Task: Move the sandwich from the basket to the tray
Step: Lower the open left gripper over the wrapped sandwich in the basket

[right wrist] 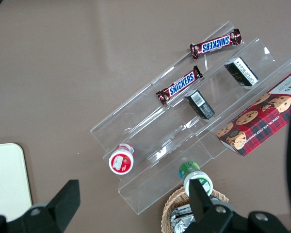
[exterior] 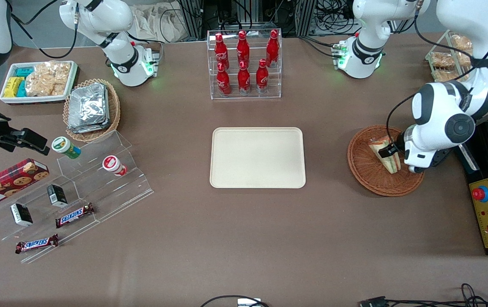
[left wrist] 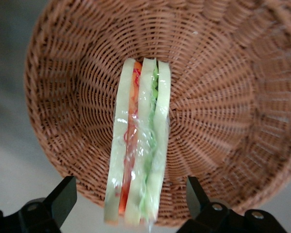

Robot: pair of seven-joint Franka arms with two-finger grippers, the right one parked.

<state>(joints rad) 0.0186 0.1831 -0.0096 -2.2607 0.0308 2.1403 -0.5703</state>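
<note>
The gripper [left wrist: 128,201] sits closest to the wrist camera, its two dark fingers [left wrist: 63,196] spread wide apart and holding nothing. The sandwich [left wrist: 139,141] stands between them, on edge in the basket [left wrist: 223,97], its layered cut face toward the wrist camera, with a gap to the finger on each side.

From the front, the gripper [exterior: 391,150] hangs low over the basket [exterior: 365,175], at the sandwich [exterior: 384,157], at the working arm's end of the tabletop. The tray [exterior: 257,157] lies well apart, mid-tabletop.

The sandwich is probably light and soft: white bread that will squash, loose filling, and a clear wrap that looks slick. I would close on the two flat bread faces, across the thickness, low enough to catch the body rather than just the film, and gently, since a hard squeeze would crush it and a weak one may let it slide.
</note>
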